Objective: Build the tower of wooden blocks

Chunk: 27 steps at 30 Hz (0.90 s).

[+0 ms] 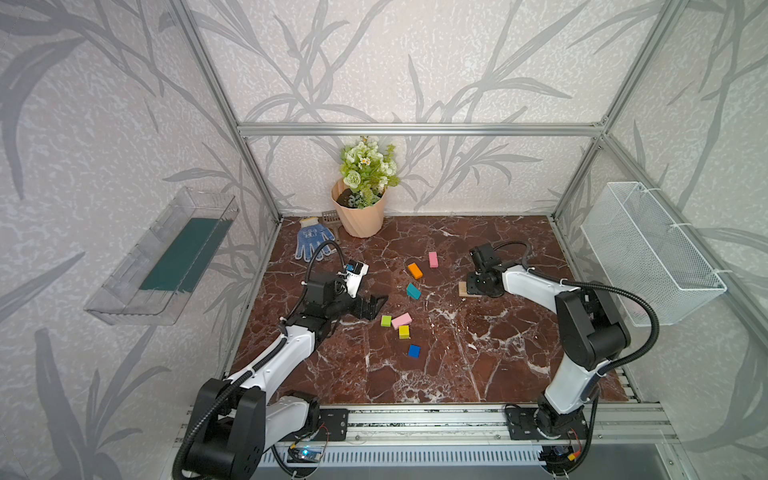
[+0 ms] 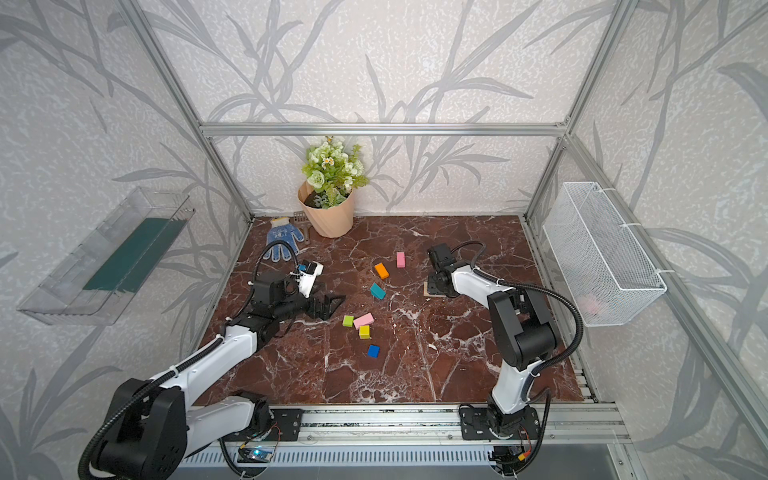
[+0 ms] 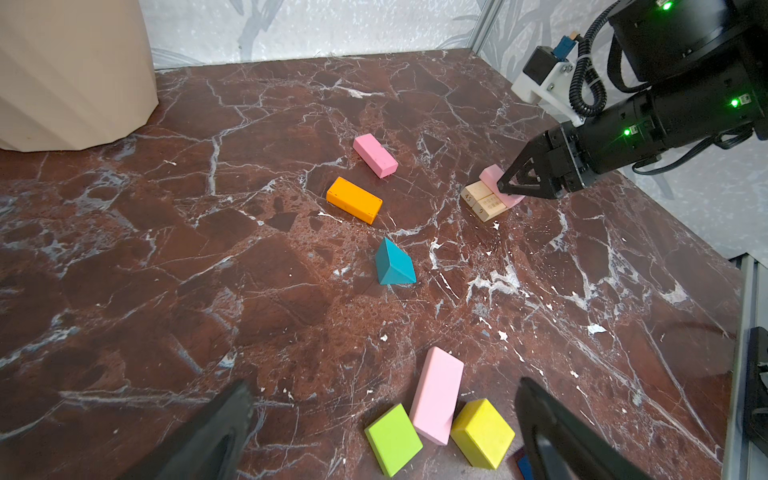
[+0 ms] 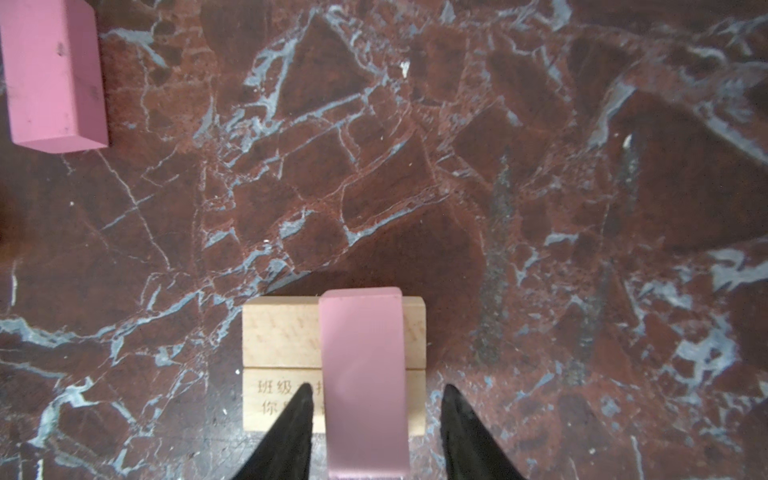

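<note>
The tower is two plain wood bars lying side by side with a pink bar across them. My right gripper points down over it, open, with a narrow gap between each finger and the pink bar; in the left wrist view the right gripper sits low on that bar. Loose wood blocks lie mid-table: pink, orange, teal, lime, pink, yellow and blue. My left gripper hovers wide open and empty just left of the lime cube.
A peach flower pot stands at the back, with a blue glove and a small rake to its left. A wire basket hangs on the right wall, a clear tray on the left wall.
</note>
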Motion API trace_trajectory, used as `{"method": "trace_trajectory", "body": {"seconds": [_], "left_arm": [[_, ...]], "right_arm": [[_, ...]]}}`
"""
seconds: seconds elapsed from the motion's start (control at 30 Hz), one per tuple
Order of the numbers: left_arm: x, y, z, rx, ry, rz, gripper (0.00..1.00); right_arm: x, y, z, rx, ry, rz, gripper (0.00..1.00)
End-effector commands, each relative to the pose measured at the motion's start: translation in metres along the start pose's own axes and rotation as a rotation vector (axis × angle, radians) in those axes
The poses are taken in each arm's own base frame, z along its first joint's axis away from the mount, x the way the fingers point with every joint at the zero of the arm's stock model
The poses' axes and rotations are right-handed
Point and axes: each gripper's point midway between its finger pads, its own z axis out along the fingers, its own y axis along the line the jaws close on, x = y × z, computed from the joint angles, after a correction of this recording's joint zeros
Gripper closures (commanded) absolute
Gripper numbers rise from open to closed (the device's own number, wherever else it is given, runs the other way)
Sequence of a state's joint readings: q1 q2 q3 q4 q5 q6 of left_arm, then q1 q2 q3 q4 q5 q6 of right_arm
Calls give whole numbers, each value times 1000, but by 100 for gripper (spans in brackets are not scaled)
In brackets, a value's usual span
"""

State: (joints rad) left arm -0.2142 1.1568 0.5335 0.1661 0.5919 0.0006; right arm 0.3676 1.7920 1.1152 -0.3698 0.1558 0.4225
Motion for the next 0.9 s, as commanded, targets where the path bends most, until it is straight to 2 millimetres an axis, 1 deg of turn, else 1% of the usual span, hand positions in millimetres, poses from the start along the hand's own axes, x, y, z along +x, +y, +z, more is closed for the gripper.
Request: {"method": "trace_trajectory", "body": {"seconds": [0.0, 0.23, 0.63, 0.77, 0.87], "left_arm": [[-2, -1, -2, -4, -17, 31, 1], [-3, -1, -2, -4, -18, 31, 1], [-2, -2, -2, -2, -18, 32, 1], [-2, -2, -3, -4, -18, 31, 1], [-2, -2, -3, -3, -18, 31, 1]], "right_arm": [[-9, 4, -2, -3, -14, 1, 52], [-10, 5, 1, 1, -12, 1, 60], [-9, 5, 6, 4, 1, 3, 61], [-8, 6, 6, 1, 5, 3, 67], [-7, 6, 6, 3, 9, 3, 68]]}}
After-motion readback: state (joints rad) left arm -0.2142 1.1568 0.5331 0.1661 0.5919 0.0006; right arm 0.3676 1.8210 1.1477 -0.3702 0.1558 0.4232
